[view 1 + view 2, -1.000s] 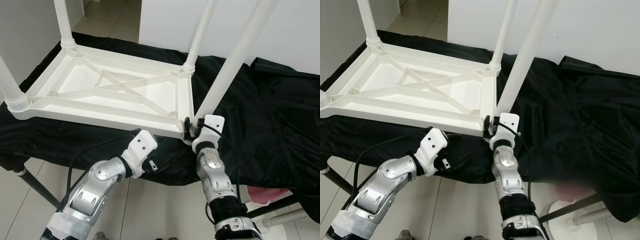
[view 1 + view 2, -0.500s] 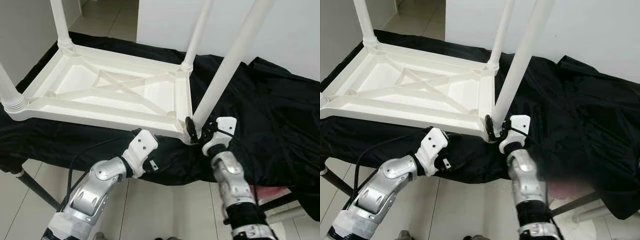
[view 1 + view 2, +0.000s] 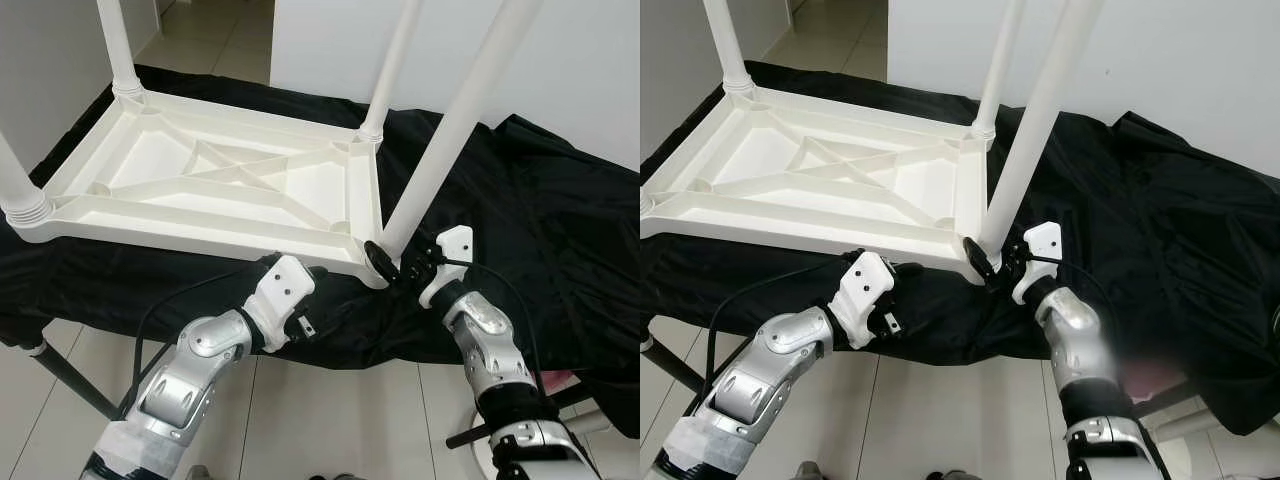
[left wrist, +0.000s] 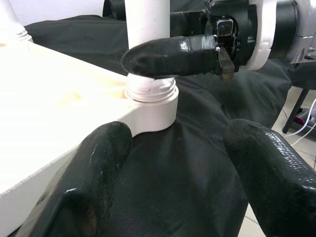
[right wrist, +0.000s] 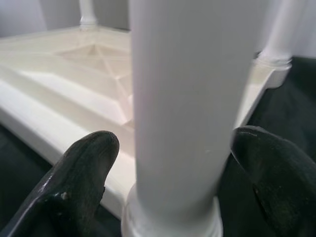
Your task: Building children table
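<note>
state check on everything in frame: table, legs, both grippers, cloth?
children table: upside down on the black cloth, underside ribs facing up.
near-right leg: standing in its corner socket, between the right gripper's fingers.
other three legs: upright in their corner sockets.
right gripper: fingers around the base of the near-right leg.
left gripper: open, holding nothing, below the table's near edge.
black cloth: draped over the work surface, wrinkled.

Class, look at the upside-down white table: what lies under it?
A black cloth lies under the table, spreading past it towards the robot's right. What the cloth rests on is covered; a dark support leg shows below its near edge.
</note>
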{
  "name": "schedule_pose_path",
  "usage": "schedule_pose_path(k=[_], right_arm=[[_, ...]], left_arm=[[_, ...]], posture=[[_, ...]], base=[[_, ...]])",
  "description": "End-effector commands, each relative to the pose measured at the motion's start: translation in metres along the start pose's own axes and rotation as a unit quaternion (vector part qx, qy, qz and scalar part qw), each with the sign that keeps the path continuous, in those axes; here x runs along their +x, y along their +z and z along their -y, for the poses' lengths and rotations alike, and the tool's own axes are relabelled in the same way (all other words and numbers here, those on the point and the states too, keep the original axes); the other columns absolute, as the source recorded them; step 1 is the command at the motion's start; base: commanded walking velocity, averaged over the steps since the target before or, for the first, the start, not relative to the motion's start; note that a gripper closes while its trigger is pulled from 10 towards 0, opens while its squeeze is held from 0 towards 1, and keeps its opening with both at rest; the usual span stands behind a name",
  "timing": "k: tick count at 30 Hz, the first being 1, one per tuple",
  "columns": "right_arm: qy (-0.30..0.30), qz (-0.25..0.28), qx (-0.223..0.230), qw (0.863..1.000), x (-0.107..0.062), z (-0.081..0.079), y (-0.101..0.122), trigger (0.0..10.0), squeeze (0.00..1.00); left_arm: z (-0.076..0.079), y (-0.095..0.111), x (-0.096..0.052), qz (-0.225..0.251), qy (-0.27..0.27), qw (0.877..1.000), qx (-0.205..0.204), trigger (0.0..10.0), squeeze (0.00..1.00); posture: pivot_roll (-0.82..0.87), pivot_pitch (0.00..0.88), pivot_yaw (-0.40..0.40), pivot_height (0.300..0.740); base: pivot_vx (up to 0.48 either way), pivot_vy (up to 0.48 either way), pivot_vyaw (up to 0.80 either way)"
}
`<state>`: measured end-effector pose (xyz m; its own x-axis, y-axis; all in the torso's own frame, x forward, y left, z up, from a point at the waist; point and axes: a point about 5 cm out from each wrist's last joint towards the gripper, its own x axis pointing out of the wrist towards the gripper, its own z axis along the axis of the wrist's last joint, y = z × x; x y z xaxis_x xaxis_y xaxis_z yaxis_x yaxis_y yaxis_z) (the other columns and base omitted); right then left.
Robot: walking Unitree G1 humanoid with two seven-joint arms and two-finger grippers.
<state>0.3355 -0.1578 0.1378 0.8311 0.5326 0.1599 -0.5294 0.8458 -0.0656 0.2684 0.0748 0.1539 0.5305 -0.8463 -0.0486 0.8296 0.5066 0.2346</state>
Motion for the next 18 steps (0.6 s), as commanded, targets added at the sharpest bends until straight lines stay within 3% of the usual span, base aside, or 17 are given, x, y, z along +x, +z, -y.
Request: schedule_pose_path(k=[1,12,13,14,16,17,18], right_arm=[[0.007,-0.007,-0.005,1.0,-0.001,0.001,-0.003,10.0,0.0],[0.057,-0.036,-0.023,0.997,0.019,-0.002,-0.006,10.0,0.0],[0.062,-0.04,-0.027,0.997,0.024,-0.003,-0.005,8.5,0.0],[0.062,-0.04,-0.027,0.997,0.024,-0.003,-0.005,8.5,0.0],[0.073,-0.043,-0.038,0.996,0.029,-0.003,-0.003,1.6,0.0],[0.073,-0.043,-0.038,0.996,0.029,-0.003,-0.003,1.6,0.0],[0.074,-0.047,-0.039,0.995,0.027,-0.003,-0.005,0.0,0.0]], left_arm=[[0.002,0.001,0.002,0.003,-0.013,1.0,0.001,10.0,0.0],[0.001,0.002,0.003,0.003,-0.013,1.0,0.002,10.0,0.0],[0.001,0.002,0.004,0.004,-0.013,1.0,0.002,10.0,0.0],[0.001,0.002,0.004,0.004,-0.013,1.0,0.002,10.0,0.0],[0.001,0.003,0.004,0.005,-0.011,1.0,0.002,10.0,0.0],[0.001,0.003,0.004,0.005,-0.011,1.0,0.002,10.0,0.0],[0.001,0.002,0.003,0.004,-0.01,1.0,0.002,10.0,0.0]], posture=[[0.09,0.063,-0.121,0.74],[0.09,0.066,-0.115,0.74],[0.09,0.067,-0.117,0.74],[0.09,0.067,-0.117,0.74],[0.1,0.068,-0.121,0.74],[0.1,0.068,-0.121,0.74],[0.1,0.07,-0.121,0.74]], base=[[0.0,0.0,0.0],[0.0,0.0,0.0],[0.0,0.0,0.0],[0.0,0.0,0.0],[0.0,0.0,0.0],[0.0,0.0,0.0],[0.0,0.0,0.0]])
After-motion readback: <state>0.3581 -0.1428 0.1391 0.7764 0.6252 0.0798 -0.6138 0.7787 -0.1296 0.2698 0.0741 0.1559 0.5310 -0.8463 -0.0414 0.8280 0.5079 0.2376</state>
